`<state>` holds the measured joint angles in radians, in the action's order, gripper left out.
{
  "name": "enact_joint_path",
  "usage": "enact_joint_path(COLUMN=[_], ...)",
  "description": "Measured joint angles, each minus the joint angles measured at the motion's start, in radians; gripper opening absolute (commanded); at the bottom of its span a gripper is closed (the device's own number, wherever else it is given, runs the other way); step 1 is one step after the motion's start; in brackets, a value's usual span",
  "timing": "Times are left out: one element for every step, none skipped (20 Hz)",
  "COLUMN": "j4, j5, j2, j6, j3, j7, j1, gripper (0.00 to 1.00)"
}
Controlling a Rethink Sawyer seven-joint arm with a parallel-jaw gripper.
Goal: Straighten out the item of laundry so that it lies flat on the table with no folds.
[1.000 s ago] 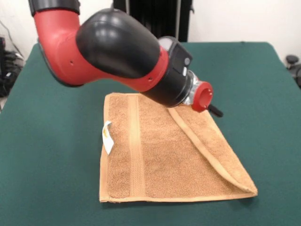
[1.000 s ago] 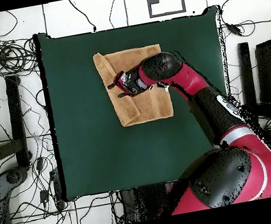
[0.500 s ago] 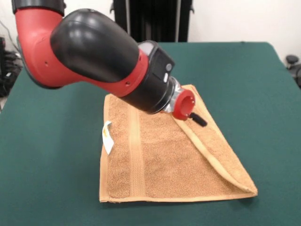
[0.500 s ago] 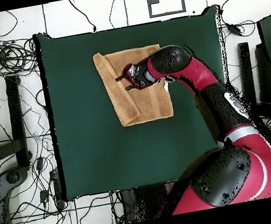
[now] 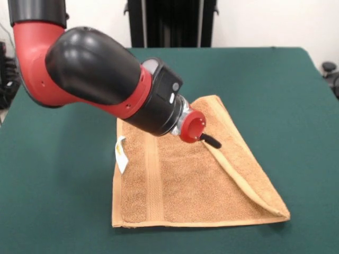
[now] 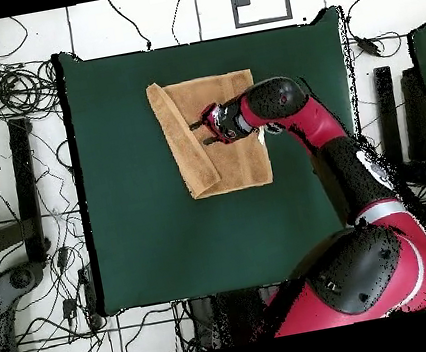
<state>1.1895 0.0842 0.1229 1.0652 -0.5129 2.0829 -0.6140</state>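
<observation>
Orange-tan terry towel (image 5: 190,180) spread on the green counter (image 5: 286,84), not yet flat: right-hand side in the front view folded over on itself in a long diagonal flap, hemmed edge running from the far corner down to the near right corner. One smoother woven band running front to back near the left edge, small white label (image 5: 121,153) sticking out from that same side. Red and black arm (image 5: 95,79) reaching in from the upper left, red wrist cap tilted down toward the cloth. Gripper (image 5: 211,141) low over the fold line, a short black fingertip at or just above the flap's upper part; contact unclear. Gripper wide open, nothing seen held. Overhead, gripper (image 6: 201,131) over the towel's middle, beside the folded strip.
</observation>
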Motion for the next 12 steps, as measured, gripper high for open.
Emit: enact_joint_path(j4=[0.000, 0.000, 0.000, 0.000, 0.000, 0.000, 0.000, 0.000, -0.001, -0.002, -0.003, -0.004], j5=[0.000, 0.000, 0.000, 0.000, 0.000, 0.000, 0.000, 0.000, 0.001, 0.001, 0.003, 0.005], j2=[-0.005, -0.009, -0.014, -0.028, -0.033, -0.036, -0.041, -0.044, -0.047, -0.050, -0.054, -0.058], j6=[0.000, 0.000, 0.000, 0.000, 0.000, 0.000, 0.000, 0.000, 0.000, 0.000, 0.000, 0.000], j3=[0.000, 0.000, 0.000, 0.000, 0.000, 0.000, 0.000, -0.001, -0.001, -0.001, -0.002, -0.002], j7=[0.000, 0.000, 0.000, 0.000, 0.000, 0.000, 0.000, 0.000, 0.000, 0.000, 0.000, 0.000], j1=[0.000, 0.000, 0.000, 0.001, 0.002, 0.002, 0.002, 0.002, 0.002, 0.002, 0.002, 0.002], gripper=[1.00, 1.00, 1.00, 1.00, 1.00, 1.00, 1.00, 1.00, 1.00, 1.00, 1.00, 1.00])
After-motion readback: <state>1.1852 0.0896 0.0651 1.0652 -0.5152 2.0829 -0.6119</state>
